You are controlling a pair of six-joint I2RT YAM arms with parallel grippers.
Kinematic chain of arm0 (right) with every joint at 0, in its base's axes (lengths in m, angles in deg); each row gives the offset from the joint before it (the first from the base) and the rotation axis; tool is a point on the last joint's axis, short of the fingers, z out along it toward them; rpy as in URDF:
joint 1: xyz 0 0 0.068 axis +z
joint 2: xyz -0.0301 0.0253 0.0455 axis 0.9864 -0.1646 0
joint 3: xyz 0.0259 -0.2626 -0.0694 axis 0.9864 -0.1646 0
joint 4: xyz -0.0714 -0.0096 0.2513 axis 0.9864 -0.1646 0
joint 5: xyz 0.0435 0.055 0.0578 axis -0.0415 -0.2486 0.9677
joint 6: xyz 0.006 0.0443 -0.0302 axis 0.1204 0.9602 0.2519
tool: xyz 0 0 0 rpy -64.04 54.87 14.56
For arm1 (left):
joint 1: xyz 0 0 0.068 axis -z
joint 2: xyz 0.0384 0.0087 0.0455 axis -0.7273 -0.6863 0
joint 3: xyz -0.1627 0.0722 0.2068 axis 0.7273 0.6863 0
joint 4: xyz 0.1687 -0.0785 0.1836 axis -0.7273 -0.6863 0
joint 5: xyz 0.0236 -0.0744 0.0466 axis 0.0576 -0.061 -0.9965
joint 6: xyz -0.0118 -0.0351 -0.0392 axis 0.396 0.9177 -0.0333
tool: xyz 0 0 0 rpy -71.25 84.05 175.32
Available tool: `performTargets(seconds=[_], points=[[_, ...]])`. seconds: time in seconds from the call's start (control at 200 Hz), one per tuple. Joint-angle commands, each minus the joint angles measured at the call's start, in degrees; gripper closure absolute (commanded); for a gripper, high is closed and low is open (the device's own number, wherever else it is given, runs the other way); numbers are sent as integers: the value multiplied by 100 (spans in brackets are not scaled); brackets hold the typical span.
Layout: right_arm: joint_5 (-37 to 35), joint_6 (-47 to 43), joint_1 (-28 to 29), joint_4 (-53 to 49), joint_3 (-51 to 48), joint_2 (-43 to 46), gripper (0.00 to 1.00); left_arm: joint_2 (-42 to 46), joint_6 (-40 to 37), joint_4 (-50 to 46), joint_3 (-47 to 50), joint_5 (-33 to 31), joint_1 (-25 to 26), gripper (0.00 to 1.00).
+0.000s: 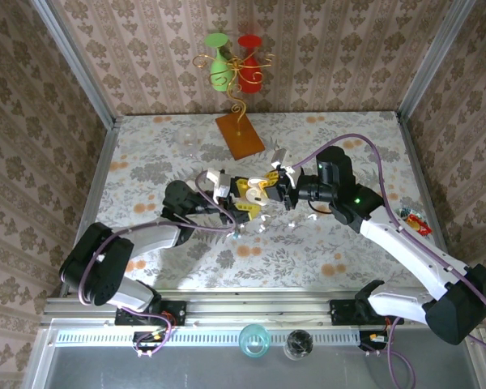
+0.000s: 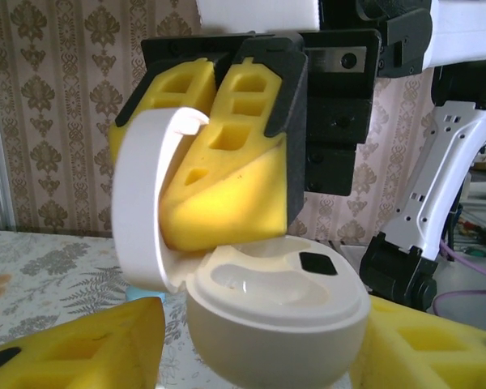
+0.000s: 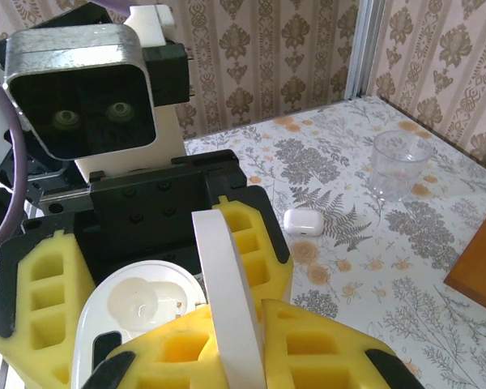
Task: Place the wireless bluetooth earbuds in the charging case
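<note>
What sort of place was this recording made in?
Likely a mock-home robot test booth: damask-wallpapered panels in bare aluminium frame posts, a floral-print tabletop, and robot arms bolted to a metal rail.

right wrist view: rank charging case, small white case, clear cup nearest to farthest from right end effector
1. charging case, lid in the right end effector
2. small white case, on table beyond
3. clear cup, far right

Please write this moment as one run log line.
right gripper: shut on case lid | left gripper: flanks charging case, grip unclear | case lid: open
</note>
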Motion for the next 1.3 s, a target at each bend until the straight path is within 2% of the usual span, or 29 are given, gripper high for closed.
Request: performTargets(seconds=[0.0,0.22,0.605,0.83,0.99,1.035,1.165,1.22,1.295], points=[[-61,-42,55,190,-28,18,100,-69,260,167,-224,36,-4,45],[-88,-75,64,163,-10,-27,100,-104,303,167,-260,83,14,49],[-129,-144,64,87,3,-136,100,-86,265,167,-296,163,46,46],[-124,-82,64,103,-5,-107,100,-110,258,167,-296,226,51,58],[-208,65,64,176,-13,-31,100,-124,219,167,-272,189,42,60],[-251,157,63,198,-17,-3,93,-138,196,167,-263,165,33,60],[-300,460,30,170,36,106,50,-148,196,167,-226,33,-40,61],[-222,560,13,160,45,178,41,-172,247,167,-218,-37,-104,62],[-26,694,-30,261,-34,317,34,-192,247,167,-195,-87,-157,62]])
